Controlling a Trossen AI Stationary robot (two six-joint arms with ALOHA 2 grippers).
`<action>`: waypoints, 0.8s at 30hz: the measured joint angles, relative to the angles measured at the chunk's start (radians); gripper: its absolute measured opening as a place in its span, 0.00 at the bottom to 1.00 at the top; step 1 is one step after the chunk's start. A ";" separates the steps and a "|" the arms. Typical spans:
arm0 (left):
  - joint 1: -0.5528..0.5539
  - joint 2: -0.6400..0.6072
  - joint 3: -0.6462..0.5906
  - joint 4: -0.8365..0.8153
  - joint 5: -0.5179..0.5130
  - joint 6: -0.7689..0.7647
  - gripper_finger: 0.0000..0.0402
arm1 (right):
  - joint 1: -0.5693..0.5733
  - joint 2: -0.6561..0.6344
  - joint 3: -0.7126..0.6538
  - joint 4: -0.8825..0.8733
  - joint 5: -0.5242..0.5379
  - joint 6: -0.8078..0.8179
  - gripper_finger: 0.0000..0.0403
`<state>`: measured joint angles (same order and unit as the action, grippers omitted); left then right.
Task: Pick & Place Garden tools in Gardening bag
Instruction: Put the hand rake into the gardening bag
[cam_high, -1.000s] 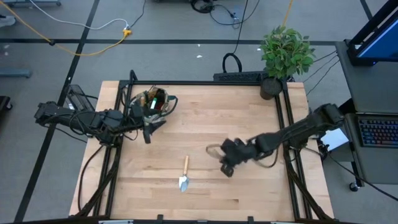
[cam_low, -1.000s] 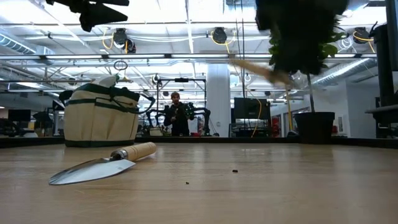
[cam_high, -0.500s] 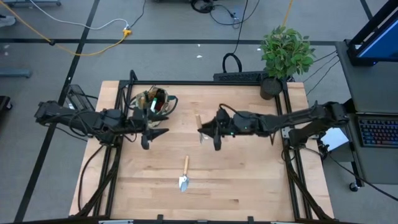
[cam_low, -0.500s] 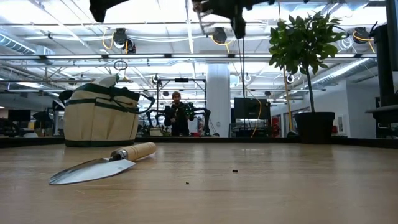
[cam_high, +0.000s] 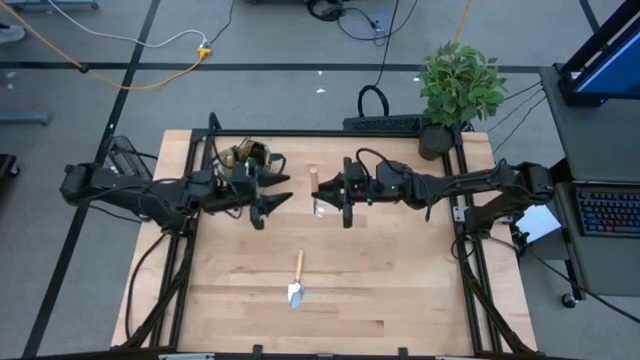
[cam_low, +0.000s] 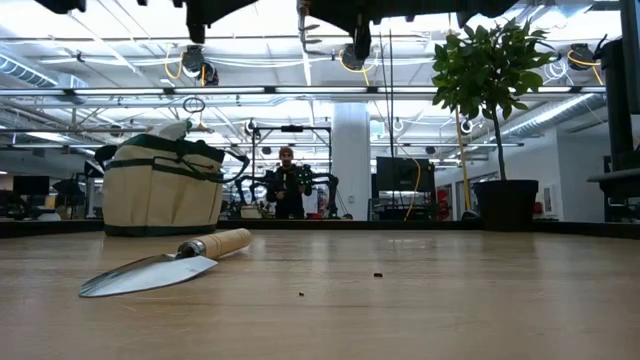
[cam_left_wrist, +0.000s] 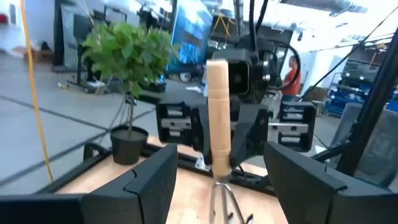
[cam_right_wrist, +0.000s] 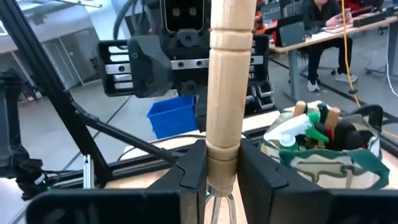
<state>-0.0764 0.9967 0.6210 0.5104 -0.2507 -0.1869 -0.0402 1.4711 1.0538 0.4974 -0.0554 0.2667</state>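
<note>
The right gripper (cam_high: 322, 192) is clenched on a fork rake (cam_high: 317, 190), held mid-table toward the spread-fingered left gripper (cam_high: 272, 195), seemingly for a handoff near the gardening bag (cam_high: 252, 160); 1 trowel (cam_high: 297, 279) lies nearer.

- Fork rake (cam_right_wrist: 230, 93): its tines are cut off at the right wrist frame's bottom edge.
- Gardening bag (cam_high: 250, 160): partly hidden beneath the left arm, upper left of the high frame.
</note>
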 joint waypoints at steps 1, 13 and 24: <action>0.010 0.013 0.008 -0.006 0.012 -0.010 0.61 | -0.001 0.000 0.000 0.000 0.001 -0.001 0.13; 0.109 0.195 0.186 -0.029 0.197 -0.001 0.61 | -0.006 0.006 0.000 0.002 -0.002 -0.034 0.13; 0.161 0.264 0.259 -0.053 0.277 -0.005 0.60 | 0.003 0.006 0.000 -0.001 0.000 -0.044 0.13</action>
<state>0.0850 1.2607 0.8803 0.4579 0.0266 -0.1916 -0.0376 1.4767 1.0538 0.4965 -0.0553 0.2231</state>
